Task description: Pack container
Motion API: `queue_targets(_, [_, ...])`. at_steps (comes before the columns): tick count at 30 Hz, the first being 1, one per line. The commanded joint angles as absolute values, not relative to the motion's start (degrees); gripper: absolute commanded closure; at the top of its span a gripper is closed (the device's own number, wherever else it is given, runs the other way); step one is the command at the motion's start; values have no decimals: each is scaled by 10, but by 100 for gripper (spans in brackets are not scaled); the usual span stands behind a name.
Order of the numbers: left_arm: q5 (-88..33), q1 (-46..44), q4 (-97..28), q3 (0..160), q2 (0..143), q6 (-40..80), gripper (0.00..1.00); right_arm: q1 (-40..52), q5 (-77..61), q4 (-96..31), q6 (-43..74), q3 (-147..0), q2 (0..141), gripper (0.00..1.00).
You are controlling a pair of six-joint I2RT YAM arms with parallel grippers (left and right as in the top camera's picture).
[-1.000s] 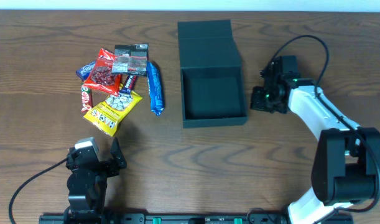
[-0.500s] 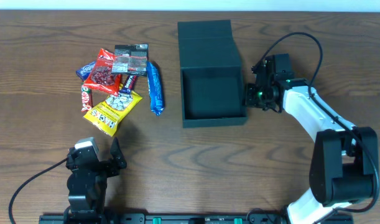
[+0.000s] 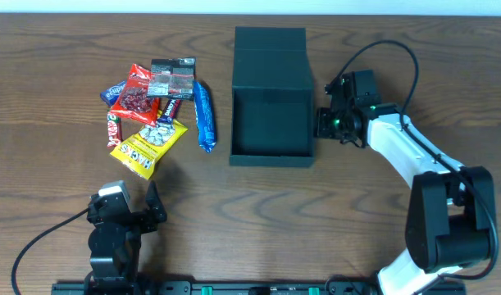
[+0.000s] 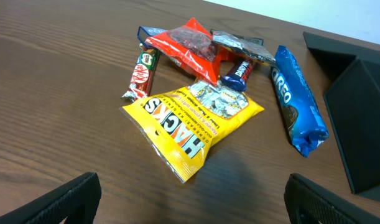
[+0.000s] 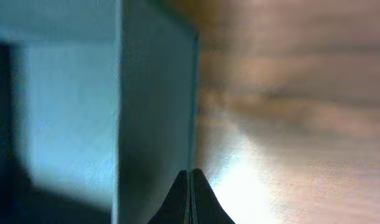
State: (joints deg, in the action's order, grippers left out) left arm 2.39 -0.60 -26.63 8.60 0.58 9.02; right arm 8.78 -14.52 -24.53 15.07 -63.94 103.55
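Container (image 3: 270, 123) lid back, empty. Right claw (image 3: 319, 124) pinched closed against its right wall. Push low and square so it slides, not tilts. Left claw (image 4: 196, 202) spread wide, parked.

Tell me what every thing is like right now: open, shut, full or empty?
container, lid open, empty inside.
snack packets, piled on the table, none packed.
left gripper, open, holding nothing.
right gripper, shut, at the container's right wall.
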Motion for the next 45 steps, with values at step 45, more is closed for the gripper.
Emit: queue_targets(45, [34,-8,-267,76,2,90,5,45,-162,-185,114,-742,1035,99])
